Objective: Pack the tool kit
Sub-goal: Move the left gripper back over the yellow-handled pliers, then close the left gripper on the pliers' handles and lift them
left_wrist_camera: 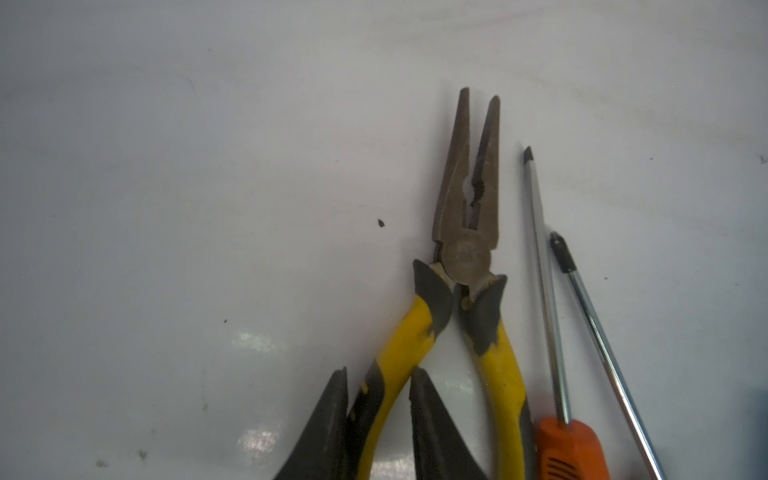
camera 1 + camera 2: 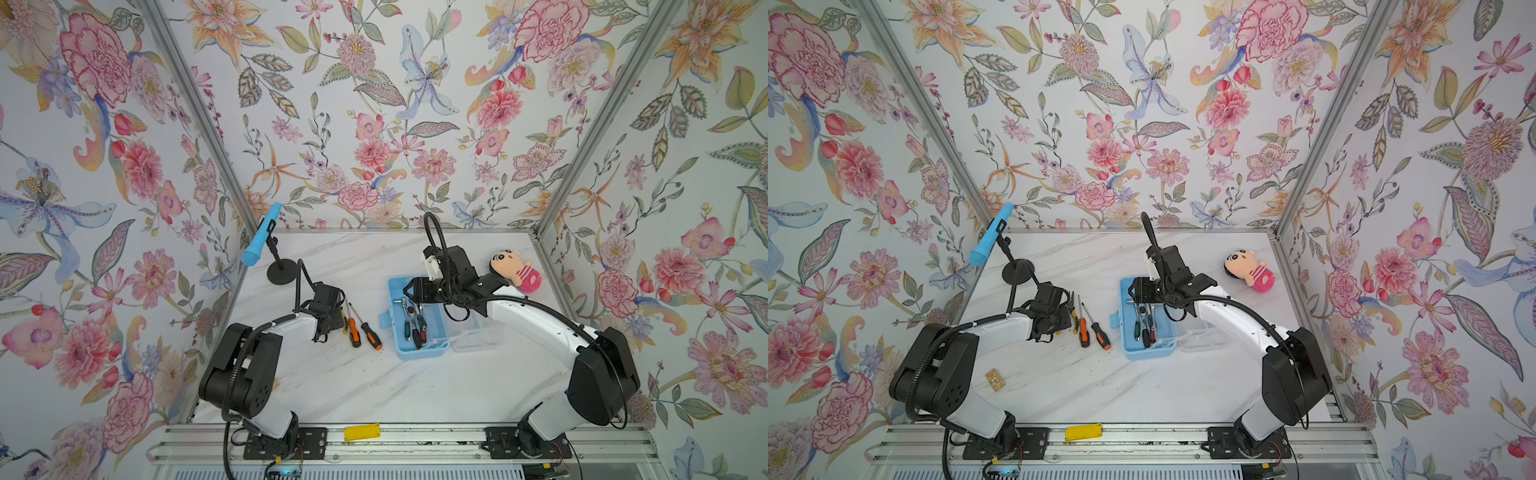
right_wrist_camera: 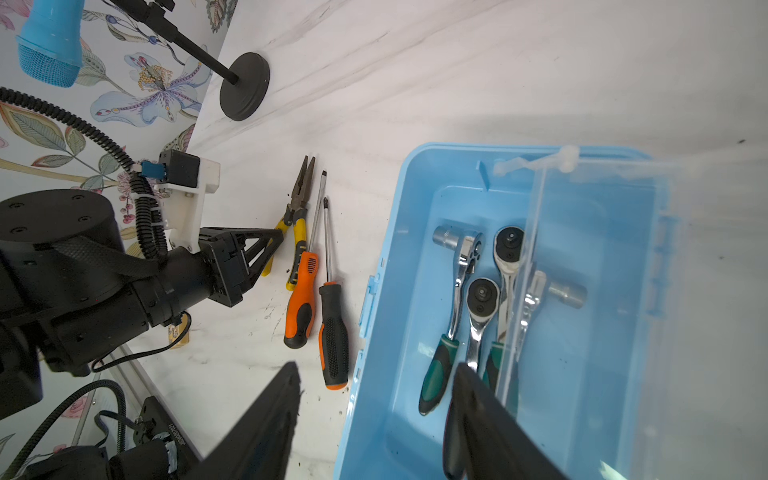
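**Left fingers set around one pliers handle**

The left fingers stand narrow on either side of one yellow handle of the pliers, down at the counter. I cannot tell whether they already pinch the handle or leave a sliver of slack. The right fingers are spread wide and empty, hovering over the far left part of the tool kit box.

The box sits right of centre with its clear lid opened toward the right and several ratchets lying inside. The pliers lie flat on the counter left of the box, nose pointing far and handles splayed. Two screwdrivers lie just beside them, between the pliers and the box.

The step in hand looks like picking up the pliers. With only one handle held, the free handle will likely swing on the pivot. The pinch should therefore be firm before any lift, and the rise straight and slow. The orange screwdriver lies close against the free handle, so a sideways drag could knock it. Carrying the pliers high over the screwdrivers and lowering them lengthwise beside the ratchets seems safest. The right arm probably needs to clear the box first.
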Motion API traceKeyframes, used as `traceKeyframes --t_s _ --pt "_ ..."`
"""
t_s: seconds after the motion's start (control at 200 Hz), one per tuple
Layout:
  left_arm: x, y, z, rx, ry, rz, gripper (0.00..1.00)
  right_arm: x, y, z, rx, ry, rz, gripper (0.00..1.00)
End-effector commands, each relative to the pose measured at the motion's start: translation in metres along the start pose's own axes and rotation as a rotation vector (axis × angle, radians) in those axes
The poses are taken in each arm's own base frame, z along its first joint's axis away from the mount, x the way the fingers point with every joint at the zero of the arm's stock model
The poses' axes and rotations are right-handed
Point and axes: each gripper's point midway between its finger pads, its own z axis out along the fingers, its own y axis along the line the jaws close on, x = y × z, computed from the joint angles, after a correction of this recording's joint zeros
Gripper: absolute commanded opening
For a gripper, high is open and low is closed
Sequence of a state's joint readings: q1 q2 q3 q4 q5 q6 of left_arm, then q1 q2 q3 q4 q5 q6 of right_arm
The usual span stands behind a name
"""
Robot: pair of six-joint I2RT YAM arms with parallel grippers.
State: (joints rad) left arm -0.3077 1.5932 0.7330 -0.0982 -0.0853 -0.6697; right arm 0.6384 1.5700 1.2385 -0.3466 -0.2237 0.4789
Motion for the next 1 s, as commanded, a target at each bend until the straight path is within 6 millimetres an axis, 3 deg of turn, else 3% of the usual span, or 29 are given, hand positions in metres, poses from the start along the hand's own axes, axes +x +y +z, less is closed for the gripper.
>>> traceKeyframes --t_s 0.0,0.265,0.37,0.425,0.591,0.826,0.996 --pt "0.017 0.012 0.01 -0.039 0.05 0.012 0.24 -0.003 0.0 0.003 0.014 0.0 -0.002 0.6" --pt "0.021 0.013 0.015 -0.042 0.062 0.018 0.18 -0.002 -0.003 0.005 0.02 0.003 0.001 0.6" --pt "0.022 0.013 0.016 -0.038 0.063 0.016 0.09 -0.003 -0.002 0.003 0.019 -0.002 0.003 0.6" --pt "0.02 0.013 0.014 -0.035 0.058 0.014 0.0 -0.003 -0.002 0.002 0.018 -0.004 0.002 0.6" --pt "0.007 0.017 -0.001 -0.052 0.006 0.006 0.0 -0.005 -0.001 -0.001 0.016 -0.013 0.004 0.6" --pt "-0.045 0.0 -0.063 0.048 -0.167 -0.035 0.0 -0.011 0.002 -0.011 0.007 -0.038 0.008 0.6" --pt "-0.077 -0.05 -0.109 0.149 -0.243 0.007 0.0 -0.021 -0.001 -0.028 0.012 -0.088 0.022 0.6"
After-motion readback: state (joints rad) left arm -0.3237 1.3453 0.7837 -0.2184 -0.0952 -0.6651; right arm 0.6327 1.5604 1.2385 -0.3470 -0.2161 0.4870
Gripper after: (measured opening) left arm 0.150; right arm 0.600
